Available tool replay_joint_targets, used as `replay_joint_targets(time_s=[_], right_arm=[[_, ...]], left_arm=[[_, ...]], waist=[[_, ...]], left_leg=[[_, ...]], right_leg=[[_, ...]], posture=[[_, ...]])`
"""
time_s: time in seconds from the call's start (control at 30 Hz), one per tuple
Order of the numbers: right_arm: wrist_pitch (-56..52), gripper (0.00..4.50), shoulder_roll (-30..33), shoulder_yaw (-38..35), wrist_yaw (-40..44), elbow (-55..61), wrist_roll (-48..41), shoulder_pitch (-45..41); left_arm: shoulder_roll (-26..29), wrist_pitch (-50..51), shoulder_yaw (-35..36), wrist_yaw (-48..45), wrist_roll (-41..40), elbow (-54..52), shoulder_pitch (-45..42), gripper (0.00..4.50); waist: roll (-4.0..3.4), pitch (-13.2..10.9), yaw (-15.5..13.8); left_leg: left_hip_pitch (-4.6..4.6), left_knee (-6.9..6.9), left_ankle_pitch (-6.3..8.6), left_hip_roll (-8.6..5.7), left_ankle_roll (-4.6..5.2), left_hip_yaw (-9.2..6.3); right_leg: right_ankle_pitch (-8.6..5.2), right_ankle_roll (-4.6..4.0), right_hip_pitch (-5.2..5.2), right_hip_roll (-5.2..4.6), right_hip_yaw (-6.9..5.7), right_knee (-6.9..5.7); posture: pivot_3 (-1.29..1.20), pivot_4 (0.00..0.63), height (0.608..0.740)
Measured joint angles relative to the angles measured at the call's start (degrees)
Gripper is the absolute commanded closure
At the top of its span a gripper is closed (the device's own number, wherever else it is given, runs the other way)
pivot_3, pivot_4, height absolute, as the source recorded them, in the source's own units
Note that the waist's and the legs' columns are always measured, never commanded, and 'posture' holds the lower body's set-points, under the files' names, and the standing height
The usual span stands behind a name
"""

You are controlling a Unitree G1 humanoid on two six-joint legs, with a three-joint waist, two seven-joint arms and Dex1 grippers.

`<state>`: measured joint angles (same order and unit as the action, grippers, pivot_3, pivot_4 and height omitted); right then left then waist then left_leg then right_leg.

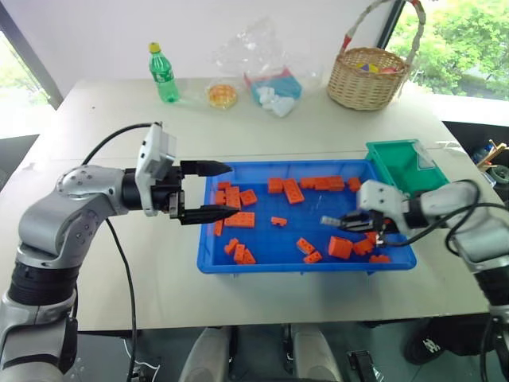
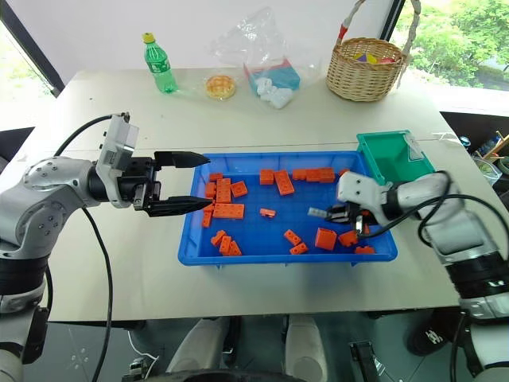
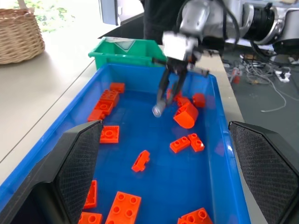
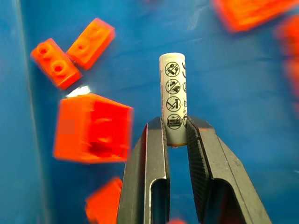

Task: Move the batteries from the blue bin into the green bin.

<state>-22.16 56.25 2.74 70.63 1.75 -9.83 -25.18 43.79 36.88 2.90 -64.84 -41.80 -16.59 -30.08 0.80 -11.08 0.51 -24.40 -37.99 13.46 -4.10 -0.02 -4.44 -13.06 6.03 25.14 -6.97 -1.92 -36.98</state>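
Observation:
The blue bin (image 1: 302, 265) lies in the middle of the table with several orange bricks (image 1: 238, 220) scattered in it. My right gripper (image 1: 350, 224) hangs over the bin's right end, shut on one battery (image 4: 174, 98), a white cylinder printed with black symbols, clamped at one end and sticking out past the fingertips (image 4: 156, 135). The battery (image 3: 158, 110) is lifted clear of the bin floor. The green bin (image 1: 402, 163) stands against the blue bin's far right corner, just behind that gripper. My left gripper (image 1: 207, 191) is open, level, at the bin's left rim, holding nothing.
A wicker basket (image 1: 367, 76) stands at the back right of the table. A green bottle (image 1: 163, 73), a small round bun (image 1: 222, 95) and a clear plastic bag (image 1: 270, 76) sit along the back. The table edge runs close in front of the blue bin.

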Motion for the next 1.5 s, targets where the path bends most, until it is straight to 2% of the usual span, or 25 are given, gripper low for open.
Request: replay_joint_targets(time_s=[0.07, 0.2, 0.3, 0.43, 0.47, 0.67, 0.77, 0.9, 1.03, 1.13, 1.2, 1.3, 1.4, 1.5], right_arm=[[-3.8, 4.45, 1.5, -6.0, -3.8, 1.1, -0.7, 0.0], [-9.0, 4.45, 4.0, -13.5, -10.9, -1.0, -0.2, 0.0], [-12.4, 4.45, 5.2, -16.8, -15.3, -3.3, 0.4, 0.6], [-13.8, 4.45, 5.3, -17.0, -19.9, -6.5, 2.3, 2.2], [-14.1, 3.39, 4.8, -17.0, -21.0, -7.5, 2.5, 2.4], [-16.9, 0.46, 0.2, -16.5, -25.2, -7.2, 1.2, 1.9], [-17.7, 0.46, 0.2, -17.2, -26.4, -4.1, 0.4, 2.0], [-20.6, 0.46, 0.4, -23.3, -24.6, 5.6, -4.1, 6.6], [-24.0, 0.46, 1.5, -32.3, -16.2, 20.0, -11.8, 18.0], [-27.8, 0.46, 2.8, -39.1, -11.7, 25.6, -15.1, 26.2], [-28.5, 0.46, 2.6, -46.2, -7.1, 28.6, -15.5, 36.4], [-28.6, 0.46, 0.3, -52.5, -3.1, 27.5, -15.2, 45.1], [-27.9, 0.46, 0.2, -58.0, -2.0, 24.3, -15.2, 47.9], [-25.7, 0.46, -0.1, -60.0, -1.5, 21.2, -14.9, 50.0]], left_arm=[[0.0, 0.0, 0.0, -0.2, 0.0, 0.0, 0.0, 0.0], [-0.3, 0.0, -0.1, -0.7, 0.1, 0.6, 0.0, 0.0], [-0.8, -0.1, -0.8, -1.2, 0.3, 1.4, -0.5, 0.0], [-1.5, -0.2, -2.0, -1.8, 1.0, 2.8, -2.3, 0.0], [-1.6, -0.3, -2.0, -2.1, 1.2, 3.2, -2.4, 0.0], [-2.8, -1.4, -3.8, -4.0, 2.5, 5.9, -5.0, 0.0], [-3.4, -1.4, -4.2, -4.9, 2.9, 7.6, -5.8, 0.0], [-3.8, -1.4, -4.4, -5.4, 3.2, 8.2, -6.1, 0.0], [-3.8, -1.4, -4.3, -5.9, 3.8, 8.8, -5.7, 0.0], [-3.7, -1.5, -4.3, -6.1, 4.0, 9.2, -5.6, 0.0], [-3.3, -1.6, -4.1, -6.2, 4.2, 9.4, -5.3, 0.0], [-2.2, -1.7, -3.6, -6.2, 4.7, 9.9, -4.3, 0.0], [-1.9, -1.8, -3.6, -6.2, 4.8, 9.9, -4.3, 0.0], [-0.5, -2.0, -2.8, -6.5, 4.8, 10.0, -4.0, 0.0]], waist=[[0.0, 0.0, -0.1], [0.0, 0.0, -0.3], [0.0, 0.0, -0.8], [0.0, 0.0, -1.1], [-0.01, 0.0, -1.2], [-0.04, 0.0, -1.1], [-0.04, 0.0, -1.2], [-0.04, 0.0, -1.4], [-0.02, 0.0, -1.3], [-0.02, 0.0, -1.3], [-0.01, 0.0, -1.6], [-0.01, 0.0, -1.4], [-0.01, 0.0, -1.1], [-0.01, 0.0, -1.2]], left_leg=[[0.0, 0.01, 0.0, 0.0, 0.0, -0.01], [-0.01, 0.0, 0.0, -0.01, 0.0, 0.02], [-0.01, 0.0, 0.0, -0.01, 0.0, 0.05], [-0.01, 0.0, 0.0, -0.01, 0.0, 0.1], [-0.01, 0.0, 0.0, -0.01, 0.01, 0.15], [-0.01, -0.01, 0.0, 0.0, 0.01, 0.17], [-0.02, -0.01, 0.0, 0.0, 0.01, 0.16], [-0.04, -0.01, 0.01, 0.0, 0.04, 0.11], [-0.03, -0.02, 0.05, 0.0, 0.1, 0.06], [0.0, -0.11, 0.05, -0.01, 0.1, 0.07], [0.02, -0.11, 0.07, 0.01, 0.13, -0.02], [0.06, -0.11, 0.08, 0.02, 0.14, 0.01], [0.18, -0.12, 0.09, 0.08, 0.15, 0.05], [0.18, -0.07, 0.11, 0.14, 0.16, 0.0]], right_leg=[[0.0, 0.0, 0.0, 0.0, 0.0, -0.01], [-0.02, -0.04, 0.0, -0.04, 0.01, 0.01], [-0.02, -0.05, 0.0, -0.04, 0.01, 0.01], [-0.02, -0.05, 0.01, -0.05, 0.01, 0.01], [-0.02, -0.05, 0.01, -0.06, 0.02, 0.01], [-0.01, -0.02, 0.02, -0.05, 0.02, -0.01], [0.02, 0.03, 0.02, -0.04, 0.02, 0.0], [0.04, 0.09, 0.01, -0.04, 0.0, 0.0], [0.05, 0.17, -0.06, -0.03, -0.03, 0.02], [0.0, 0.08, -0.14, -0.04, -0.03, 0.1], [-0.04, 0.04, -0.27, -0.02, -0.07, 0.19], [-0.03, 0.01, -0.37, -0.02, -0.13, 0.37], [0.03, -0.01, -0.51, -0.04, -0.12, 0.53], [0.02, -0.03, -0.53, -0.03, -0.14, 0.59]], posture=[[0.0, 0.15, 0.693], [0.0, 0.15, 0.693], [0.0, 0.15, 0.693], [0.0, 0.15, 0.693], [0.0, 0.15, 0.693], [0.0, 0.15, 0.693], [0.0, 0.15, 0.693], [0.0, 0.15, 0.693], [0.0, 0.15, 0.693], [0.0, 0.15, 0.693], [0.0, 0.15, 0.693], [0.0, 0.15, 0.693], [0.0, 0.15, 0.693], [0.0, 0.15, 0.693]])
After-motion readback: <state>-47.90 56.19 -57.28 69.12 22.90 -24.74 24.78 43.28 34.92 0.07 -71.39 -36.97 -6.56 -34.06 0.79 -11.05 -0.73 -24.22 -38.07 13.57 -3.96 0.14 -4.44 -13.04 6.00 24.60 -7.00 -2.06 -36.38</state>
